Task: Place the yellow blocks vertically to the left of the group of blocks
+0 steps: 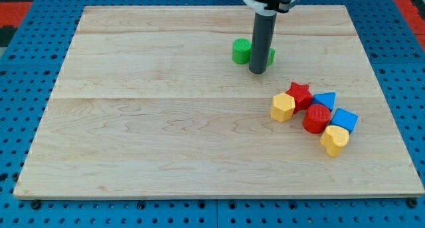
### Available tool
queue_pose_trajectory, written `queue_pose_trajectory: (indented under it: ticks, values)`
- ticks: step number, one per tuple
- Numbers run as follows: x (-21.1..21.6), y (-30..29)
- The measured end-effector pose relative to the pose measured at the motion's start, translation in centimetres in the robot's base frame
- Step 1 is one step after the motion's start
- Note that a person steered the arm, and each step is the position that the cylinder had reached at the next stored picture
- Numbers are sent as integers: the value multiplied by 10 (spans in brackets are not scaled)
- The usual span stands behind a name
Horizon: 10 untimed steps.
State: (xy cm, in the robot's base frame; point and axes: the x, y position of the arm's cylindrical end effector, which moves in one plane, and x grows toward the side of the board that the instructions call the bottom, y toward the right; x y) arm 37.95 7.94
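Observation:
Two yellow blocks lie in a cluster at the view's right: a yellow hexagonal block (282, 108) on the cluster's left edge and a second yellow block (335, 140) at its lower right end. Between them sit a red star (299, 94), a red cylinder (317, 117), a blue triangular block (325, 100) and a blue cube (344, 119). My tip (257, 70) stands on the board above and to the left of the cluster, apart from it. It is right in front of a green block (242, 51), partly hiding it.
The wooden board (166, 121) lies on a blue pegboard table (26, 121). A second bit of green (271, 54) shows to the right of the rod, hidden in part.

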Motion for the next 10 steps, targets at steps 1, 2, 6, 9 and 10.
queue_pose_trajectory:
  ticks: [1, 2, 6, 9, 10]
  values:
    - [94, -1]
    - [199, 32]
    - [139, 51]
    - [70, 56]
    - [50, -9]
